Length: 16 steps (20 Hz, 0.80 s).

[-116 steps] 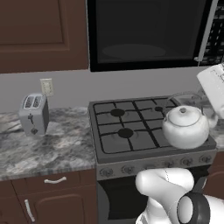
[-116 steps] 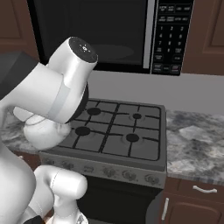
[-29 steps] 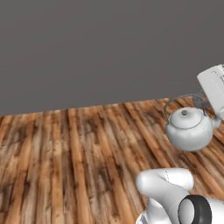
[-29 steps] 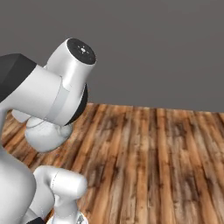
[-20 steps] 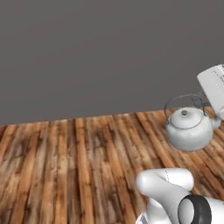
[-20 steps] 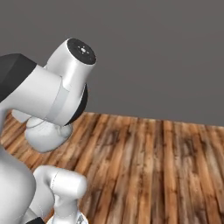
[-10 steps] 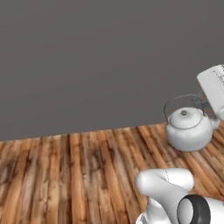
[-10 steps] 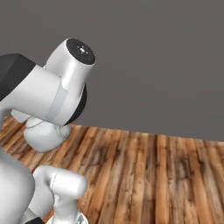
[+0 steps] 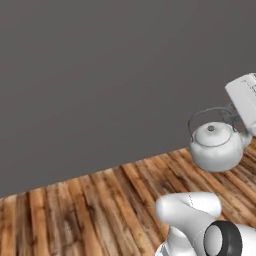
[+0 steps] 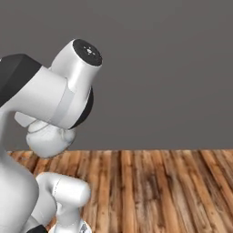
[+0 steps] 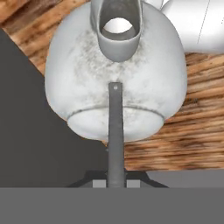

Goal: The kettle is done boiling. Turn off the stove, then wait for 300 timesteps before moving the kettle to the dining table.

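Note:
The white kettle [image 9: 216, 147] hangs in the air above the wooden floor, at the right of the left base view. My gripper [image 9: 235, 114] comes in from the right edge and is shut on its thin wire handle. In the hand view the kettle [image 11: 116, 65] is seen close up with its spout pointing at the camera. The wire handle [image 11: 115, 131] runs down from it into my gripper [image 11: 116, 183], whose tips are close together at the bottom. The stove and the dining table are out of view.
A brown plank floor [image 9: 95, 210] lies below, also seen in the right base view as the floor [image 10: 159, 191]. A plain dark grey wall [image 9: 100, 75] rises behind it. My arm's white upper links [image 10: 54, 100] stand at the left of the right base view.
The whole picture has shifted because the base is moving: the stove and counter have gone from view, and the wall now covers more of the floor. The kettle stays held in my gripper.

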{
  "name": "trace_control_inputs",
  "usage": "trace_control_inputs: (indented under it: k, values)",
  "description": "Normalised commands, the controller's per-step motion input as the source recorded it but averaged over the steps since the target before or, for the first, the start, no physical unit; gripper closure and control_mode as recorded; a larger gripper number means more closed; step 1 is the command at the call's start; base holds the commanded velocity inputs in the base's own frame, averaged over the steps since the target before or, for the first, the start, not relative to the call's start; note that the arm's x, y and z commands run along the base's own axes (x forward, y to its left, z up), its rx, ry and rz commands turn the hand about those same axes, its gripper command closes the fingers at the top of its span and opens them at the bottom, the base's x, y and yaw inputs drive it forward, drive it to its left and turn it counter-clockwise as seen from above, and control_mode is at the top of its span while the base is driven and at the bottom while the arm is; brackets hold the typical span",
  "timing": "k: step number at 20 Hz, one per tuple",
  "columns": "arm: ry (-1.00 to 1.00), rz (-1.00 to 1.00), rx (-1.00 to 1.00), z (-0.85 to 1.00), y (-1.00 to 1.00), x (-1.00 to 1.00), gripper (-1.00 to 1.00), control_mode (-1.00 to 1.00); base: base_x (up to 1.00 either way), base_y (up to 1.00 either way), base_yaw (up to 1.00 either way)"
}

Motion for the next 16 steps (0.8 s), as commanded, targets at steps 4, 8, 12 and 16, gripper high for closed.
trace_control_inputs:
  k: [4,8,12,16]
  values:
    - [0.0,0.0,0.0,0.0,0.0,0.0,1.0,1.0,0.84,-0.47,-0.53]
    - [0.0,0.0,0.0,0.0,0.0,0.0,1.0,1.0,0.83,-0.38,-0.55]
    - [0.0,0.0,0.0,0.0,0.0,0.0,1.0,1.0,0.84,-0.27,-0.56]
    - [0.0,0.0,0.0,0.0,0.0,0.0,1.0,1.0,0.9,-0.08,-0.56]
